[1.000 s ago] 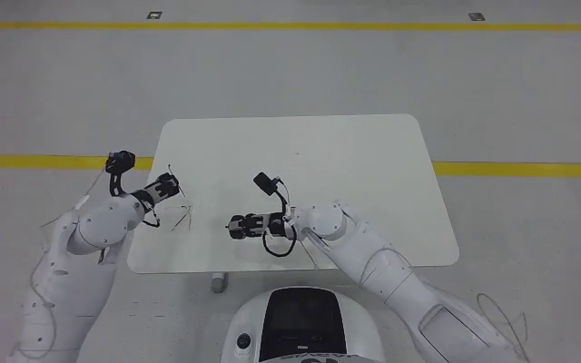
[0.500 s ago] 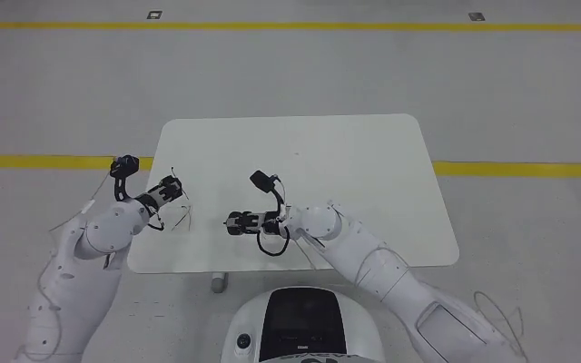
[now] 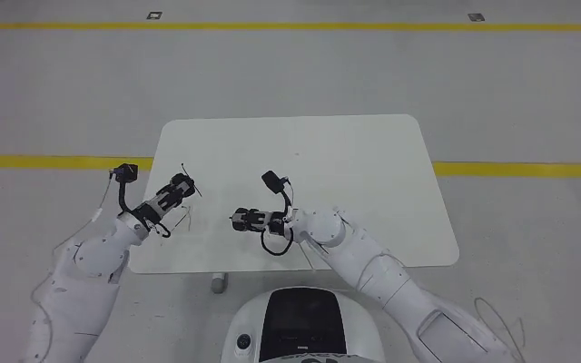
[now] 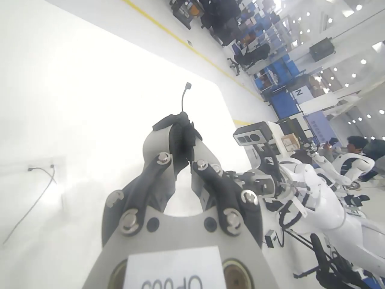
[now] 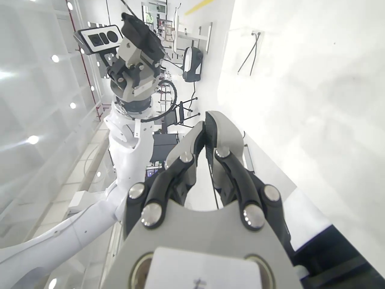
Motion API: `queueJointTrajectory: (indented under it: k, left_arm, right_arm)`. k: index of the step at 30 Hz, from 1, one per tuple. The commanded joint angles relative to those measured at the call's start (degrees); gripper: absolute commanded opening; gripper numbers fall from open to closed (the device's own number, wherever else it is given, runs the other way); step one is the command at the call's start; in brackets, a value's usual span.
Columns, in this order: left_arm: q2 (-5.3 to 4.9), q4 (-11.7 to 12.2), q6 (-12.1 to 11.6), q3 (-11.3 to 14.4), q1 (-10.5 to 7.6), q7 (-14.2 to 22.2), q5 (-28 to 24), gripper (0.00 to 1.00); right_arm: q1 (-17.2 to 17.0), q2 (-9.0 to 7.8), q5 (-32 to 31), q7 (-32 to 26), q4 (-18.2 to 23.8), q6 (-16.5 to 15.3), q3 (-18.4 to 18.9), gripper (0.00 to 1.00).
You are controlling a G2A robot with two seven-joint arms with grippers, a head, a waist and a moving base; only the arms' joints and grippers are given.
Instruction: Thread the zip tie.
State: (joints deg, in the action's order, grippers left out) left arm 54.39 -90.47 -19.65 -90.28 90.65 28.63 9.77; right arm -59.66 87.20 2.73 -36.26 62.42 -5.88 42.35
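Observation:
My left gripper point(image 4: 184, 118) is shut on a black zip tie point(image 4: 183, 99); a short curved end with the small square head sticks out past the fingertips. Seen from above, that gripper point(image 3: 184, 188) hovers over the table's left part. My right gripper point(image 5: 207, 119) is shut on a thin black strap point(image 5: 212, 178) that runs back between its fingers toward the palm. From the top it point(image 3: 238, 219) sits near the front edge and points toward the left gripper, a short gap away. The left arm's wrist point(image 5: 132, 61) faces it.
Two spare zip ties point(image 4: 42, 178) lie crossed on the white table point(image 3: 363, 163) near its front left edge, also seen as zip ties point(image 5: 251, 52) and zip ties point(image 3: 186, 216). The table's right half and back are bare.
The left gripper has moved in over the table toward the right gripper, carrying its zip tie. The right gripper shifted slightly toward the back.

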Motion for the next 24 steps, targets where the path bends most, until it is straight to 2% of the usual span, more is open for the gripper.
queueJointTrajectory:
  k: [1, 8, 18, 19, 21, 23, 24]
  left_arm:
    - [-0.26, -0.8, 0.2, 1.1, -0.35, 0.5, 0.6, 0.00]
    - [-1.47, -2.1, 0.2, 3.0, -0.50, 3.0, -1.4, 0.00]
    - [-1.53, -2.0, 0.2, 3.1, -0.51, 3.2, -1.4, 0.00]
    - [-1.48, -2.0, 0.2, 3.2, -0.56, 2.6, -1.3, 0.00]
    - [-1.08, -2.4, 0.2, 4.1, -0.66, -2.0, -2.5, 0.00]
    - [-0.53, -2.3, 0.2, 5.0, -0.58, -7.1, -7.0, 0.00]
    - [-0.44, -2.3, 0.2, 5.1, -0.63, -9.1, -5.7, 0.00]
  right_arm:
    - [0.0, 0.06, 0.1, -0.1, -0.4, -0.2, 0.0, 0.00]
    - [0.0, 0.22, 1.0, -0.2, -1.7, -1.2, 0.3, 0.00]
    - [0.0, 0.28, 1.4, 0.2, -2.1, -1.5, 0.5, 0.00]
    - [0.0, 0.28, 1.4, 0.2, -2.1, -1.5, 0.5, 0.00]
    - [0.0, 0.28, 1.4, 0.2, -2.1, -1.5, 0.5, 0.00]
    - [0.0, 0.28, 1.4, 0.2, -2.1, -1.5, 0.5, 0.00]
    - [0.0, 0.28, 1.4, 0.2, -2.1, -1.5, 0.5, 0.00]
